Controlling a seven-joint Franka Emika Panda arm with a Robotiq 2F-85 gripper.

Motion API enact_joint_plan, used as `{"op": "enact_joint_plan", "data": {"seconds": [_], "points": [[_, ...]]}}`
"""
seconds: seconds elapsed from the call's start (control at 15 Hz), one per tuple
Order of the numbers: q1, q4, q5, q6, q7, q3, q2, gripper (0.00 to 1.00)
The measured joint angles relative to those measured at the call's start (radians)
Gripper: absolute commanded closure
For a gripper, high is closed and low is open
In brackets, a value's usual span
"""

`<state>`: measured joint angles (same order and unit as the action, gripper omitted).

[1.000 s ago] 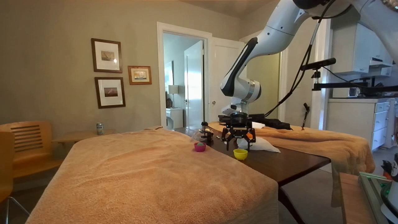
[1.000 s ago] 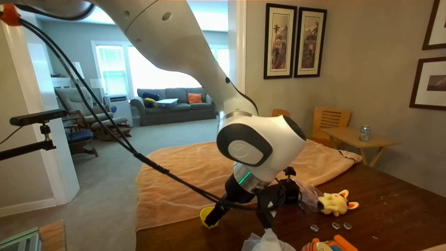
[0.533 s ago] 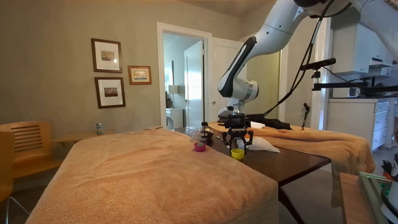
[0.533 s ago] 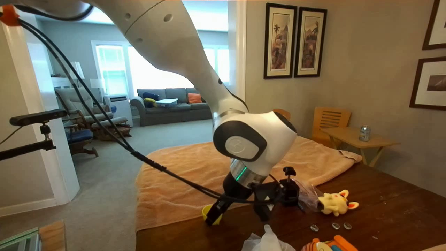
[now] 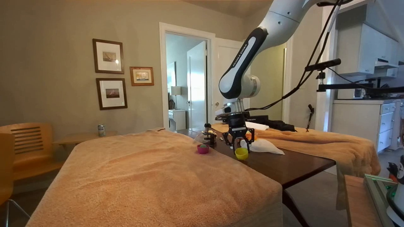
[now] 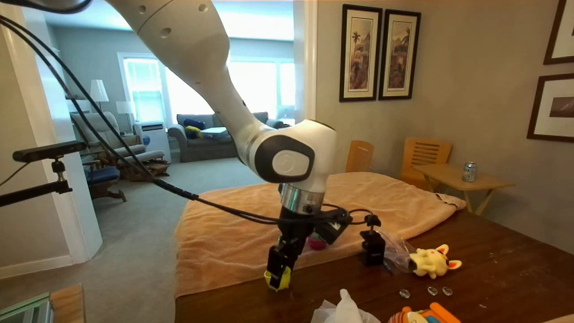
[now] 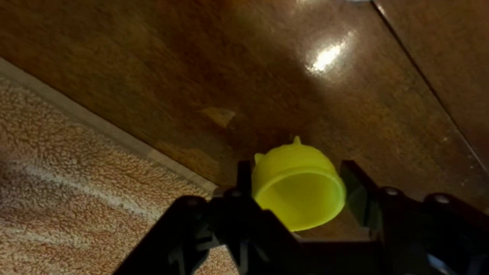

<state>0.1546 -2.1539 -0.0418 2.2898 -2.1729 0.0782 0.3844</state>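
My gripper (image 5: 241, 148) points down over the dark wooden table (image 5: 293, 162), close to the edge of the orange towel. It is closed round a small yellow cup (image 5: 241, 154), which also shows in the other views (image 6: 277, 280) (image 7: 298, 198). In the wrist view the fingers (image 7: 244, 173) stand at opposite sides of the cup, near its rim. The cup is tilted, its open mouth facing the wrist camera, and looks empty. Small pointed nubs stick out from its underside. Whether the cup touches the table I cannot tell.
A pink cup (image 5: 203, 149) with something green in it sits on the orange towel (image 5: 151, 176). A black clamp (image 6: 373, 246), a yellow plush toy (image 6: 432, 261), clear glass pieces (image 6: 432, 290), a white bag (image 6: 346, 309) and an orange toy (image 6: 425, 315) are on the table.
The fingers have come closer together round the yellow cup. The arm has turned more upright, and the cup has hardly moved.
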Motion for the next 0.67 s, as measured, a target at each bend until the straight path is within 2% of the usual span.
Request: {"op": "enact_joint_plan", "data": {"seconds": [0.4, 0.67], "points": [[-0.107, -0.099, 0.413, 0.163, 0.298, 0.040, -0.040, 0.65], [-0.231, -0.145, 0.723, 0.185, 0.513, 0.153, -0.054, 0.65]]}}
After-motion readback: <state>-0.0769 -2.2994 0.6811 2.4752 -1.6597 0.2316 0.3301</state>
